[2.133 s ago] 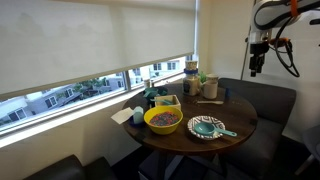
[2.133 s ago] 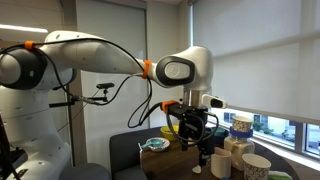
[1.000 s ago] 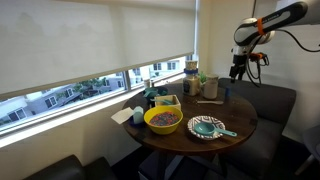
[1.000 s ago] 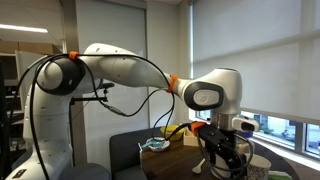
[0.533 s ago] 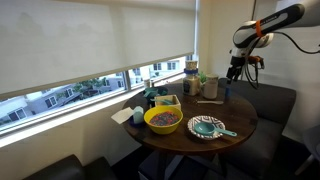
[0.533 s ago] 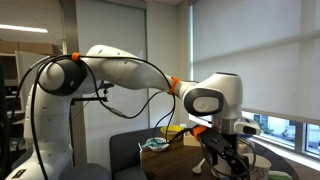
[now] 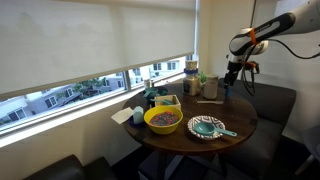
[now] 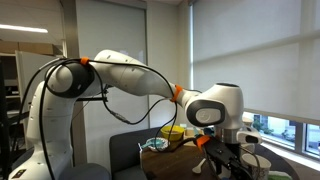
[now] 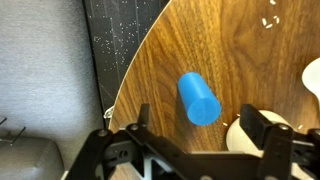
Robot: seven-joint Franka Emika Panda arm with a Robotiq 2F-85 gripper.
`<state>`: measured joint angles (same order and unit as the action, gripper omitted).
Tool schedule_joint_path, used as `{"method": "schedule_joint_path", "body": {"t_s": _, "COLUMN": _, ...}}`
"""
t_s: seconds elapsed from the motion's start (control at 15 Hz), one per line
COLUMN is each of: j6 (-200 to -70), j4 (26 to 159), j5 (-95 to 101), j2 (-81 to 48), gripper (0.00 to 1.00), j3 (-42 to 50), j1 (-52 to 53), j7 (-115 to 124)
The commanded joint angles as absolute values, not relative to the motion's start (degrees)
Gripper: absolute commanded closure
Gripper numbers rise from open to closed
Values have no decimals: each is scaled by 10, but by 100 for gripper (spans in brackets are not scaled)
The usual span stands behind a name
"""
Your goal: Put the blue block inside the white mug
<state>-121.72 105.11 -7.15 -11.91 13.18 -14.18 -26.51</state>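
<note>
The block (image 9: 199, 98) is plain bright blue with no markings. In the wrist view it looks more like a short, stubby cylinder with rounded ends than a cube. It stands upright on the wooden table (image 9: 215, 45) near the curved edge, touching nothing.

The gripper (image 9: 195, 110) is spread wide and has hold of nothing. Its two dark fingers (image 9: 141, 118) stand on either side of the block and clear of it. Just beside the farther finger is part of a white rounded thing, seemingly the mug (image 9: 235, 133), close to the block but apart from it.

The wrist view shows the block best; in one exterior view it is small, and in the other it is hidden. In an exterior view the whole round table shows, with a yellow bowl (image 7: 163, 120), a teal scoop on a white plate (image 7: 207, 127), and jars (image 7: 190, 72) by the window, whose labels are too small to read. In an exterior view the white arm (image 8: 120, 75) arches over the table.
</note>
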Motion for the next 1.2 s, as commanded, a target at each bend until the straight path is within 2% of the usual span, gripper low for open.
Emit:
{"method": "schedule_joint_path", "body": {"t_s": 0.0, "j6": -1240, "j4": 1057, "j5": -82, "j2": -130, "gripper": 26, "j3": 115, "j1": -155, "j7": -281}}
{"method": "schedule_joint_path", "body": {"t_s": 0.07, "j6": -1238, "j4": 1056, "j5": -80, "j2": -132, "gripper": 43, "j3": 114, "j1": -155, "j7": -278}}
{"method": "schedule_joint_path", "body": {"t_s": 0.13, "j6": -1235, "j4": 1055, "j5": -75, "j2": -135, "gripper": 45, "j3": 113, "j1": -154, "j7": -272}}
{"method": "schedule_joint_path", "body": {"t_s": 0.4, "j6": -1232, "j4": 1057, "j5": -64, "j2": -134, "gripper": 75, "j3": 114, "j1": -153, "j7": -264}}
{"method": "schedule_joint_path", "body": {"t_s": 0.6, "j6": -1225, "j4": 1060, "j5": -55, "j2": -124, "gripper": 92, "j3": 116, "j1": -151, "j7": -257}}
{"method": "schedule_joint_path", "body": {"t_s": 1.13, "j6": -1187, "j4": 1083, "j5": -211, "j2": -2, "gripper": 92, "j3": 110, "j1": -160, "j7": -378}}
